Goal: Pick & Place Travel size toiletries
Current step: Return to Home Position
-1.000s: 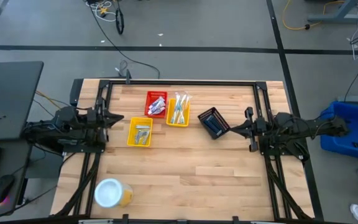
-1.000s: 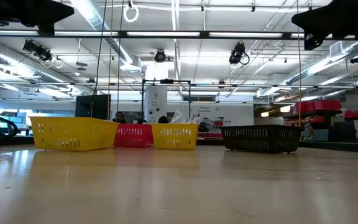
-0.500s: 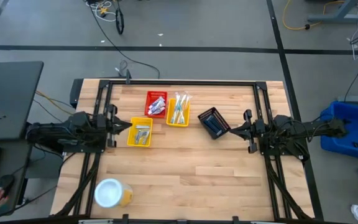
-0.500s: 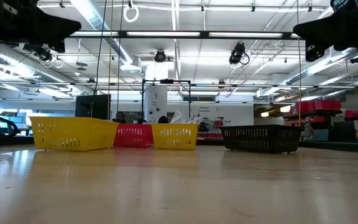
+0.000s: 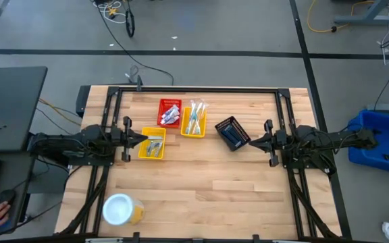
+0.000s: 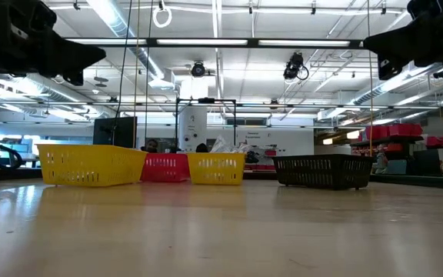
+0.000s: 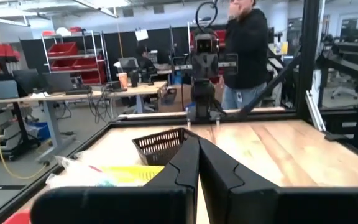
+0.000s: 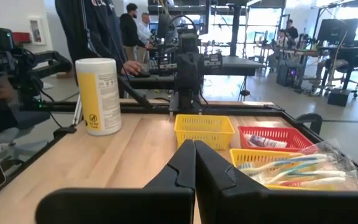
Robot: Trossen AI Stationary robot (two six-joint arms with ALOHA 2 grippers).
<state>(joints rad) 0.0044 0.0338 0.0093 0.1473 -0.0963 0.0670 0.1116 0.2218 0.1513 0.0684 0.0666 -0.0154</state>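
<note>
Left arm (image 5: 66, 143) and right arm (image 5: 323, 140) stretch level, raised above the table (image 5: 201, 189), facing inward. Left gripper (image 5: 142, 138) and right gripper (image 5: 253, 142) are pressed together, empty. Toothbrushes (image 5: 194, 119) and tubes (image 5: 170, 113) lie in baskets between them, nearer the left.

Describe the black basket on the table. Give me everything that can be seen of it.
The black basket is a small rectangular bin of dark plastic lattice, its slotted walls flaring slightly up to the rim. It stands upright on the wooden table, askew to its edges, apart from the yellow bin beside it. Something dark blue seems to lie inside; I cannot tell what. Only the table touches it; the right gripper hangs raised close by.
</note>
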